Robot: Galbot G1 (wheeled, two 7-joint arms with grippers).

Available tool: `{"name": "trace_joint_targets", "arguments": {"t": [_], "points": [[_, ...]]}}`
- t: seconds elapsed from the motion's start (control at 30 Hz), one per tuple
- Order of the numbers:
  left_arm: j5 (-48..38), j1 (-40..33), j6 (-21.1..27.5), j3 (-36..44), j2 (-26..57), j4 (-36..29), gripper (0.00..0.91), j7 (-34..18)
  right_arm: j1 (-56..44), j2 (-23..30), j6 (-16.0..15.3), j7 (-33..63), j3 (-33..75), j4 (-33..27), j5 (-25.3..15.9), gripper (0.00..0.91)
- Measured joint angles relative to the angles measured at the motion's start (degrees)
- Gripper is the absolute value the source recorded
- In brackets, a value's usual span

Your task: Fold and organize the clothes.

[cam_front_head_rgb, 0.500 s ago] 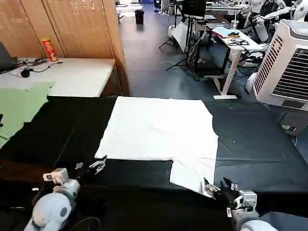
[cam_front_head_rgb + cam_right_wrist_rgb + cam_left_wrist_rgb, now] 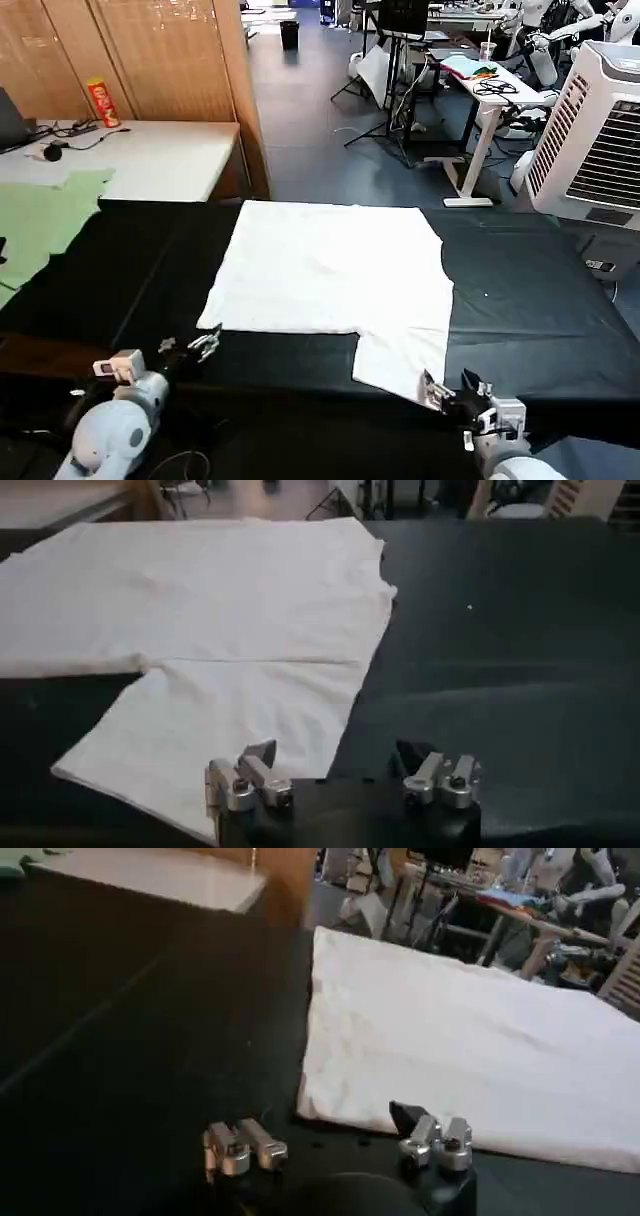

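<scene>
T-shirt [image 2: 335, 280] lies flat on the black tabletop [image 2: 530, 300] ahead of me, plain side up. Nearest, my right gripper [image 2: 452, 390] sits spread wide at its near sleeve corner, one finger just over the cloth. My left gripper [image 2: 200, 345] sits wide beside the near left corner, on bare tabletop.

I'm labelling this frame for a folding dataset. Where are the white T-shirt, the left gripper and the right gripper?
white T-shirt [image 2: 335, 265]: head view, middle of the flat body.
left gripper [image 2: 203, 345]: head view, between its fingertips, near the shirt's corner.
right gripper [image 2: 447, 393]: head view, between its fingertips, at the sleeve's edge.
</scene>
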Motion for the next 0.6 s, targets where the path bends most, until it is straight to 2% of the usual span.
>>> {"name": "trace_joint_targets", "arguments": {"t": [0.03,0.07,0.37,0.6], "points": [[0.00,-0.07,0.26,0.06,-0.01,0.12,0.068,-0.08,0.00,0.03,0.05,0.18,-0.11,-0.09,0.16,0.215],[-0.01,-0.12,0.49,0.14,-0.04,0.20,0.010,-0.20,0.00,0.06,0.18,0.32,-0.17,-0.16,0.24,0.088],[1.03,0.54,0.53,0.55,-0.48,-0.45,0.000,-0.22,-1.02,0.30,0.94,1.55,0.11,0.86,0.57,0.059],[2.17,3.50,0.70,-0.97,-0.10,-4.17,0.000,-0.34,-5.09,0.57,-0.84,4.13,0.84,6.54,0.60,0.039]]}}
